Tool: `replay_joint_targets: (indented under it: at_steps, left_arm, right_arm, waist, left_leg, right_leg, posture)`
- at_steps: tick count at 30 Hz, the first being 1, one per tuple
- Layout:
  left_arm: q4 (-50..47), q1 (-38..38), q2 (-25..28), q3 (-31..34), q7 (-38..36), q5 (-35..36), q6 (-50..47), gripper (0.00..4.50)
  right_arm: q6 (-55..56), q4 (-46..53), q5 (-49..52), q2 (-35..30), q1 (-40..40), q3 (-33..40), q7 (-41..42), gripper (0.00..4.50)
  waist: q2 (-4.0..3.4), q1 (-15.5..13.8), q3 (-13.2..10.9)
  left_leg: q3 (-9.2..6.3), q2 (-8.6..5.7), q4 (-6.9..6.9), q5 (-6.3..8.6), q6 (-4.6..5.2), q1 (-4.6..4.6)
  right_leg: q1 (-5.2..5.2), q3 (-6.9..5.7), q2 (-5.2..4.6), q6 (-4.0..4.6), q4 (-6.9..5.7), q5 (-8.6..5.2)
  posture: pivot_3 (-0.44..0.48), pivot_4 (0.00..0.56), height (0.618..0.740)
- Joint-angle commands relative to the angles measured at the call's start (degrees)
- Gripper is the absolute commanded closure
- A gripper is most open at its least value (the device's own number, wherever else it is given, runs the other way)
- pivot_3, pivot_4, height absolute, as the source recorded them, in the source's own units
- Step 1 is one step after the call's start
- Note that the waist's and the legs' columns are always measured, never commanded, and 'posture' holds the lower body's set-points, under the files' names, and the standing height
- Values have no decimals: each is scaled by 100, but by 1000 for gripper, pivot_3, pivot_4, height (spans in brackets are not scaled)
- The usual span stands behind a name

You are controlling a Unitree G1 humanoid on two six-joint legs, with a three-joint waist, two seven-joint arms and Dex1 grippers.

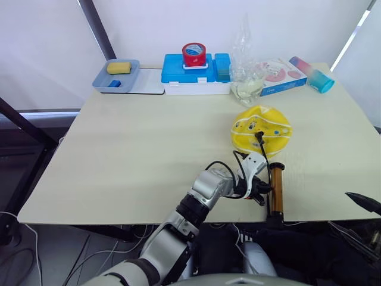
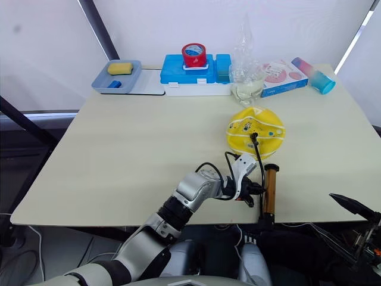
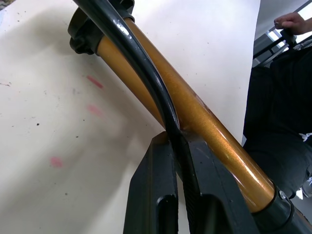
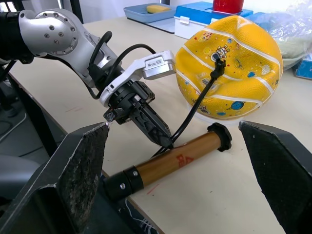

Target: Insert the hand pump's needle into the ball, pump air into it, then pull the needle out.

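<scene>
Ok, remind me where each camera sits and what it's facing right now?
Head stereo pair: looks forward and down over the table; left arm reaches toward the hand pump, the ball beyond.
Left wrist: looks along the left hand, shut on the hose beside the pump barrel.
Right wrist: looks between the open right hand fingers at pump, ball and left hand.
Shared: pump and hose show in all of them.
</scene>
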State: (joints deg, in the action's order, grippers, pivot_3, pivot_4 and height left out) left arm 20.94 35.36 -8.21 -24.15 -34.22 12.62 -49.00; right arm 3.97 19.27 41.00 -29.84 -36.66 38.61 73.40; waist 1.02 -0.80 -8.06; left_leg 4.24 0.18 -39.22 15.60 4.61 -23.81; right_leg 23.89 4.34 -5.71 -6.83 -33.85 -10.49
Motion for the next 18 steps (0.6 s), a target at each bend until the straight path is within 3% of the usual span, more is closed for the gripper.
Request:
replay_joint_targets:
  at_steps: [1, 8, 18]
  left_arm:
    - [-137, 41, -1, -51, -209, -11, 253, 4359]
    - [-307, 394, 636, -296, -1080, -104, 600, 4359]
    - [-359, 958, 2066, -880, -3062, -439, 1612, 4359]
  right_arm:
    - [84, 75, 75, -19, -55, 37, 13, 0]
    - [53, 234, 75, 34, -62, -145, -75, 0]
    - [104, 282, 1, 46, 77, -472, -199, 0]
  waist:
    - [0, 0, 0]
    - [-1, 10, 0]
    - [-17, 7, 10]
  left_leg:
    - [0, 0, 0, 0, 0, 0]
    - [0, 0, 0, 0, -1, 1]
    - [-11, 2, 0, 0, -3, -4]
  right_leg:
    - [0, -1, 0, 0, 0, 0]
    - [0, -1, 0, 1, -1, 0]
    - [0, 58, 43, 2, 4, -1]
  posture:
    - [0, 150, 729]
    - [0, 150, 729]
    - [0, 150, 729]
